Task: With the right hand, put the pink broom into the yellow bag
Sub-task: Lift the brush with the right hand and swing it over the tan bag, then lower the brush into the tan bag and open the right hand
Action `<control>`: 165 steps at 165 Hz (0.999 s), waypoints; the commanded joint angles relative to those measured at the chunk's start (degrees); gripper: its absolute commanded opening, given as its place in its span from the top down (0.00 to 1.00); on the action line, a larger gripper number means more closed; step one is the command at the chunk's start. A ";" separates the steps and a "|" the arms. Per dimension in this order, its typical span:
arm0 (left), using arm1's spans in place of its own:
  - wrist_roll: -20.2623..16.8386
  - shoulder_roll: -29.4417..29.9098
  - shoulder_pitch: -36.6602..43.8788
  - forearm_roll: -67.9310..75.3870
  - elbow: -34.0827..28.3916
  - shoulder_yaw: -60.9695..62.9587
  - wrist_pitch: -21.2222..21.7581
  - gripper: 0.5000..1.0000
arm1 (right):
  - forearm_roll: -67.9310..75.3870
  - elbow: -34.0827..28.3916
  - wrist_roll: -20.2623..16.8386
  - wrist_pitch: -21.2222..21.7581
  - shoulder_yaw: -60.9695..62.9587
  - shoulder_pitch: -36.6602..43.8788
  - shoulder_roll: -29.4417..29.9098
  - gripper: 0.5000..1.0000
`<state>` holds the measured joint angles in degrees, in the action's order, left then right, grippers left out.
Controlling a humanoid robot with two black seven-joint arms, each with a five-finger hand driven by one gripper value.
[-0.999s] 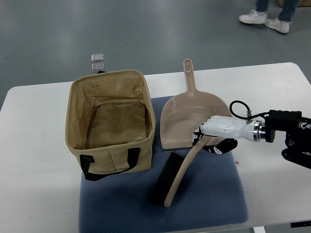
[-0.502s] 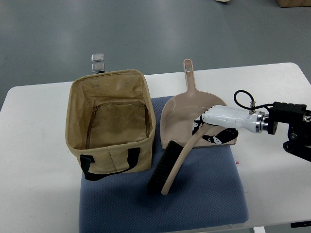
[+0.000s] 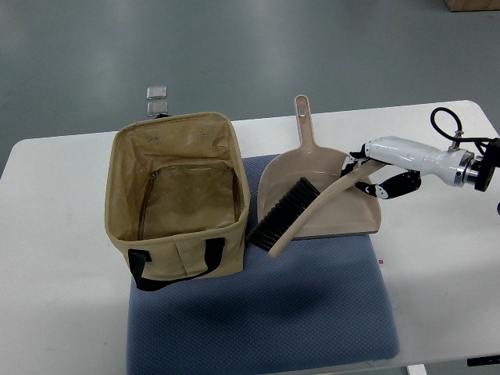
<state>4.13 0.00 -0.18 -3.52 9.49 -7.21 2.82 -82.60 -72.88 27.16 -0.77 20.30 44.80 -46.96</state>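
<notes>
On the left half of the white counter (image 3: 55,234) stood the yellow bag (image 3: 178,199), open at the top, its near edge on a blue mat (image 3: 312,312); it sat where it had been a second before, as did the mat. Behind the bag, two small clear squares (image 3: 157,98) lay on the grey floor, too small to make out. Just right of the bag lay the pink dustpan (image 3: 312,183), handle pointing away, unmoved.

The broom (image 3: 301,209) had changed most. A second earlier it lay low over the mat with its tip near the front edge; half a second ago it had risen partway; now it hung tilted over the dustpan, dark bristles toward the bag and close to its right wall, still outside it. The handle end ran up into the right robot hand (image 3: 375,173), whose fingers were curled round it. The robot hand had moved up and to the right from its earlier place beside the dustpan's front lip.

Part of the dustpan's floor was covered by the broom. The right arm was cut off by the picture's right edge.
</notes>
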 commanded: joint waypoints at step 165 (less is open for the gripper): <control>0.00 0.00 0.01 0.00 0.00 0.00 -0.01 0.00 | -1.16 19.53 -1.23 13.25 7.21 21.03 24.37 1.00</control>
<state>4.13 0.00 -0.18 -3.52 9.49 -7.21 2.82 -83.42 -55.05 26.07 12.82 29.55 65.23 -26.62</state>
